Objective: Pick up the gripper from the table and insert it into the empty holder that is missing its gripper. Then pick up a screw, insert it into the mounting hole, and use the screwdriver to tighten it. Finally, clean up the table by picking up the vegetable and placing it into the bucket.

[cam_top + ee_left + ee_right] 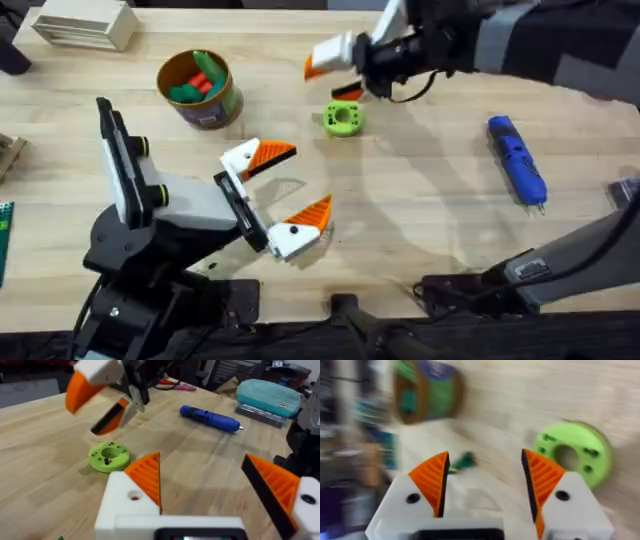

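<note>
No legible text, labels or numbers anywhere

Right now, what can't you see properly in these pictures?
- Overhead: the green and red pieces inside the bucket are too small to name.
- Right wrist: the small green bit on the table, seen between the open fingers of the right gripper, is smeared by blur. I cannot tell whether it is the vegetable.
- Overhead: a greyish object is cut off by the right edge, so I cannot tell what it is.
</note>
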